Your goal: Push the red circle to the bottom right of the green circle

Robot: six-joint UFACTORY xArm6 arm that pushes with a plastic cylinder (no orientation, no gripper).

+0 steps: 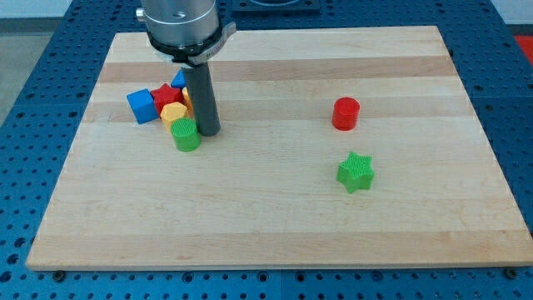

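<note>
Rod (202,100) on this arm comes straight down near the board's top-left corner, and its tip (207,132) sits on the wood right next to the green circle (186,134), just off that block's right side and looking like it touches it. No claw on this thing at all, so nothing to call apart or together, it's just the bare rod end.

Green circle is at the lower edge of a little cluster: a yellow block (173,112) touching it from above, a red block (165,96) behind that, a blue cube (141,106) on the cluster's left side, and another blue piece (179,80) peeking out behind, partly hidden by the rod so I can't make out its shape.

Red circle (346,113) is way over on the right half of the wooden board (266,225), well apart from the tip and the cluster, roughly level with the yellow block. A green star (356,172) sits near it, closer to the board's bottom edge and a touch further right.
</note>
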